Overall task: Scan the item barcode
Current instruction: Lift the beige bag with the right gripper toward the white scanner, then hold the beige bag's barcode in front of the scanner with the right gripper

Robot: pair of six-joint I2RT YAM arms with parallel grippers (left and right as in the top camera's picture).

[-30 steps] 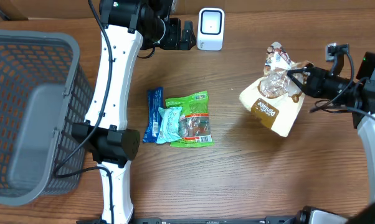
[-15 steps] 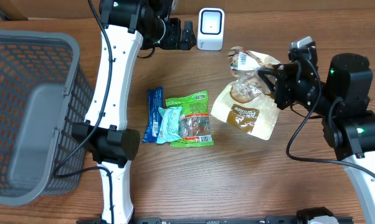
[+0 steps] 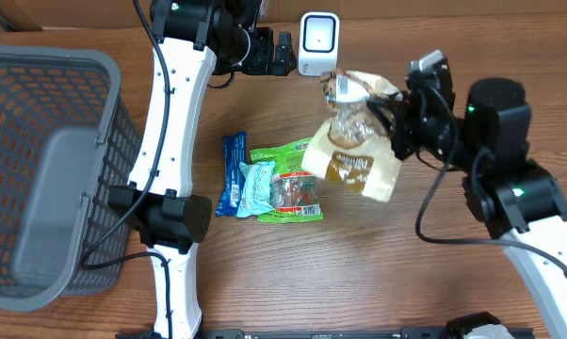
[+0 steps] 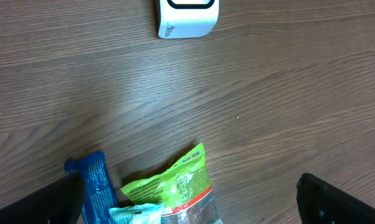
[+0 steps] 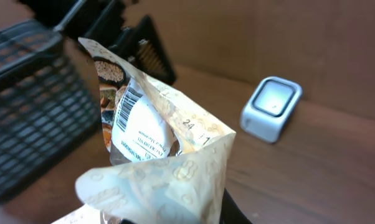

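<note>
Worktop [image 3: 434, 273] of brown wood carries everything. The grey basket [image 3: 48, 55] at its left edge sits well apart from the action, probably waiting for goods once they are scanned. Next in size, the tan snack pouch [image 3: 354, 160] is held up over the middle of the worktop, close to the scanner [image 3: 318, 42]. It seems lifted clear so that its label can be swung toward the reader. A green packet [image 3: 288, 179] and two blue wrappers [image 3: 231, 174] lie flat in a small touching cluster, seemingly next in line. The white scanner stands at the far edge, near the pouch. The barcode [image 5: 126, 102], smallest of all, shows on a white label in the right wrist view and is angled away from the scanner, so some turning looks necessary. The right pincer [image 3: 395, 121] is closed narrow, pinching the pouch's crumpled upper edge. The left pincer [image 3: 288, 53] stands fully wide and empty, hovering just left of the scanner and touching nothing.
</note>
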